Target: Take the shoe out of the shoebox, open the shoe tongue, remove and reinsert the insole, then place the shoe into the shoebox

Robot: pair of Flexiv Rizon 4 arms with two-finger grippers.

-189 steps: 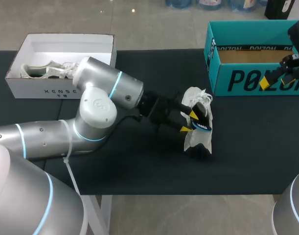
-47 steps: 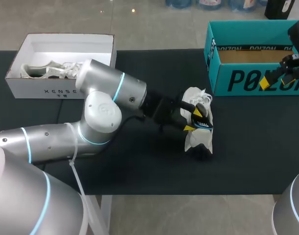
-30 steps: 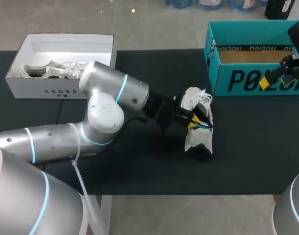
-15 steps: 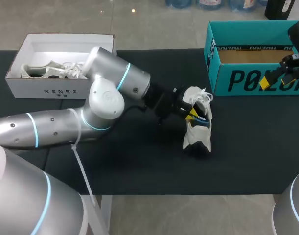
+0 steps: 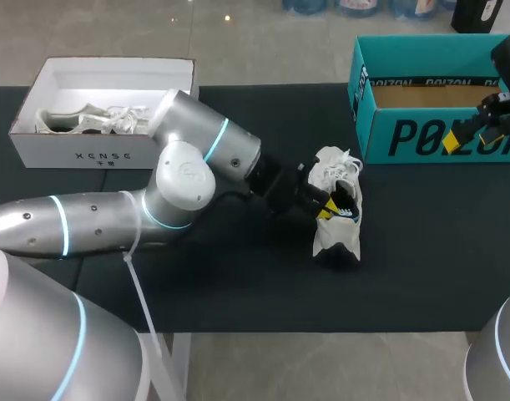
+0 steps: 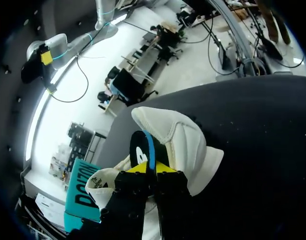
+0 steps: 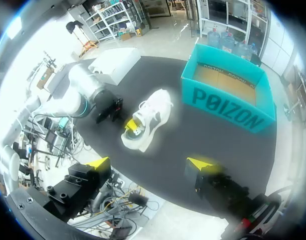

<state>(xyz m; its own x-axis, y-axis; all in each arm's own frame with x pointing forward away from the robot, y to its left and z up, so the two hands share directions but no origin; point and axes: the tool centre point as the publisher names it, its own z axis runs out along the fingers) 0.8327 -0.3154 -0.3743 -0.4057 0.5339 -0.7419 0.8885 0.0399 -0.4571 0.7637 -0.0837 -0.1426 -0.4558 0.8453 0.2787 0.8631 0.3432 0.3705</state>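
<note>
Shoe: white mesh sneaker (image 5: 331, 237) standing just in front of open teal cardboard shoebox (image 5: 421, 138)
Left claw (image 6: 154, 170): pinched tight on sneaker's black blue-striped insole (image 6: 141, 151)
Right claw (image 7: 150, 162): spread wide, empty, near shoebox

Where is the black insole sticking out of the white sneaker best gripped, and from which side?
Pinch the black insole at its exposed end, which stands up out of the white sneaker. Come from the collar side, where the left gripper clamps it across its flat faces.
</note>
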